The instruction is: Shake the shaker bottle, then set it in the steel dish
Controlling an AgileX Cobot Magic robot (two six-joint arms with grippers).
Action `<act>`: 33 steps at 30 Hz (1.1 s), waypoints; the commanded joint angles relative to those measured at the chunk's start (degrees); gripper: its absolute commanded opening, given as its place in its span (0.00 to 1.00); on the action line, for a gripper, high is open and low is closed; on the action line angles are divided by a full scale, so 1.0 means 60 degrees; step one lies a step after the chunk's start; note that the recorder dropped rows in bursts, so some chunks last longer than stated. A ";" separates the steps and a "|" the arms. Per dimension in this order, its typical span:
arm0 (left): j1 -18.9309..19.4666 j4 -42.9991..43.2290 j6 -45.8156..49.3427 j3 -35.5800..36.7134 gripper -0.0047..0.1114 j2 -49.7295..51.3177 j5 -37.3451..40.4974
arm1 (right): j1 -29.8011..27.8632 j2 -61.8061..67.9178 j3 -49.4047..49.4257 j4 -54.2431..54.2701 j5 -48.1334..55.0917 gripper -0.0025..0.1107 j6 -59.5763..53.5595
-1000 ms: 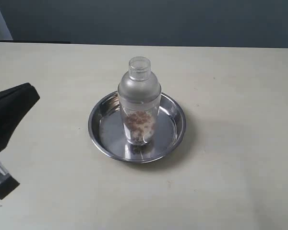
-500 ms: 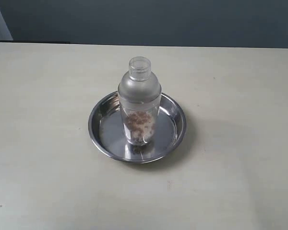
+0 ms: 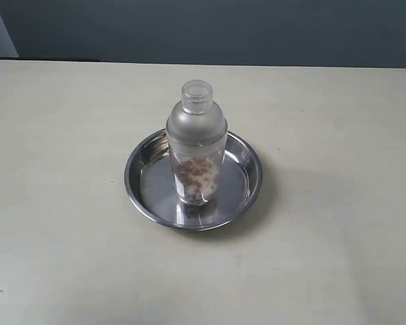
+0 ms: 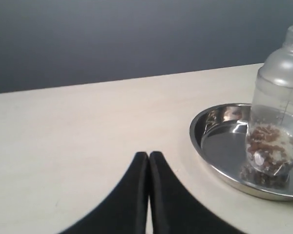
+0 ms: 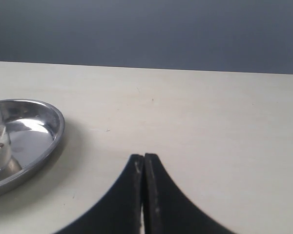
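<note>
- The left arm, which a second ago showed as a black shape at the left edge of the exterior view, has gone from that view. The bottle [image 3: 196, 145] and dish [image 3: 155, 189] have not shifted.
- The bottle stands upright in the dish, near its middle, with its cap on top and brownish granules in its lower part.
- The dish rests on the pale table [image 3: 338, 237], and nothing else touches the bottle.
- The exterior view shows no arm. Only the wrist views show the grippers.
- In the left wrist view, the left gripper [image 4: 149, 155] has its black fingers pressed together and holds nothing. It is over bare table, apart from the dish.
- In the right wrist view, the right gripper [image 5: 144, 156] is likewise closed tip to tip and empty, on the other side of the dish.
- The right wrist view catches only part of the dish and a sliver of the bottle's wall. The left wrist view shows most of the bottle, with its cap cut off.
</note>
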 commanded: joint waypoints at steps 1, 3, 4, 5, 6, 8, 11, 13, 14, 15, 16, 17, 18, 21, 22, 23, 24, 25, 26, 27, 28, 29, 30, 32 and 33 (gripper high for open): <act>0.0429 0.0066 -0.0507 0.0379 0.04 -0.0076 0.0284 | 0.0036 -0.0036 0.0011 -0.0017 -0.0084 0.02 -0.0005; 0.0525 0.0107 -0.0762 0.0391 0.04 -0.0076 0.0484 | 0.0036 -0.0036 0.0011 -0.0017 -0.0084 0.02 -0.0005; 0.0522 0.0135 -0.0808 0.0415 0.04 -0.0076 0.0562 | 0.0036 -0.0036 0.0011 -0.0017 -0.0084 0.02 -0.0005; 0.0522 0.0136 -0.0833 0.0462 0.04 -0.0076 0.0561 | 0.0036 -0.0036 0.0011 -0.0017 -0.0084 0.02 -0.0005; 0.0522 0.0136 -0.0899 0.0505 0.04 -0.0076 0.0543 | 0.0036 -0.0036 0.0011 -0.0017 -0.0084 0.02 -0.0005; 0.0522 0.0176 -0.1134 0.0601 0.04 -0.0076 0.0484 | 0.0036 -0.0036 0.0011 -0.0017 -0.0084 0.02 -0.0005; 0.0522 0.0191 -0.1218 0.0601 0.04 -0.0076 0.0442 | 0.0036 -0.0036 0.0011 -0.0017 -0.0084 0.02 -0.0005; 0.0522 0.0262 -0.1175 0.0601 0.04 -0.0076 0.0424 | 0.0036 -0.0036 0.0011 -0.0017 -0.0084 0.02 -0.0005; 0.0522 0.0287 -0.1121 0.0601 0.04 -0.0076 0.0394 | 0.0036 -0.0036 0.0011 -0.0017 -0.0084 0.02 -0.0005; 0.0522 0.0335 -0.1103 0.0601 0.04 -0.0076 0.0374 | 0.0036 -0.0036 0.0011 -0.0017 -0.0084 0.02 -0.0005; 0.0522 0.0380 -0.1103 0.0601 0.04 -0.0076 0.0319 | 0.0036 -0.0036 0.0011 -0.0017 -0.0084 0.02 -0.0005; 0.0522 0.0380 -0.1103 0.0601 0.04 -0.0076 0.0088 | 0.0036 -0.0036 0.0011 -0.0017 -0.0084 0.02 -0.0005; 0.0522 0.0380 -0.1103 0.0601 0.04 -0.0076 -0.0337 | 0.0036 -0.0036 0.0011 -0.0017 -0.0084 0.02 -0.0005; 0.0522 0.0385 -0.1103 0.0601 0.04 -0.0076 -0.1496 | 0.0036 -0.0036 0.0011 -0.0017 -0.0084 0.02 -0.0005; 0.0522 0.0385 -0.1103 0.0601 0.04 -0.0076 -0.1740 | 0.0036 -0.0036 0.0011 -0.0017 -0.0084 0.02 -0.0005; 0.0522 0.0424 -0.1103 0.0601 0.04 -0.0076 -0.1868 | 0.0036 -0.0036 0.0011 -0.0017 -0.0084 0.02 -0.0005; 0.0522 0.0514 -0.1103 0.0601 0.04 -0.0076 -0.1916 | 0.0036 -0.0036 0.0011 -0.0017 -0.0084 0.02 -0.0005; 0.0522 0.0627 -0.1103 0.0601 0.04 -0.0076 -0.1885 | 0.0036 -0.0036 0.0011 -0.0017 -0.0084 0.02 -0.0005; 0.0522 0.0627 -0.1103 0.0601 0.04 -0.0076 -0.1873 | 0.0036 -0.0036 0.0011 -0.0017 -0.0084 0.02 -0.0005; 0.0522 0.0627 -0.1103 0.0601 0.04 -0.0076 -0.1861 | 0.0036 -0.0036 0.0011 -0.0017 -0.0084 0.02 -0.0005; 0.0522 0.0627 -0.1103 0.0601 0.04 -0.0076 -0.1861 | 0.0036 -0.0036 0.0011 -0.0017 -0.0084 0.02 -0.0005; 0.0522 0.0627 -0.1103 0.0601 0.04 -0.0076 -0.1861 | 0.0036 -0.0036 0.0011 -0.0017 -0.0084 0.02 -0.0005; 0.0522 0.0627 -0.1103 0.0601 0.04 -0.0076 -0.1861 | 0.0036 -0.0036 0.0011 -0.0017 -0.0084 0.02 -0.0005; 0.0522 0.0627 -0.1103 0.0601 0.04 -0.0076 -0.1861 | 0.0036 -0.0036 0.0011 -0.0017 -0.0084 0.02 -0.0005; 0.0522 0.0627 -0.1103 0.0601 0.04 -0.0076 -0.1861 | 0.0036 -0.0036 0.0011 -0.0017 -0.0084 0.02 -0.0005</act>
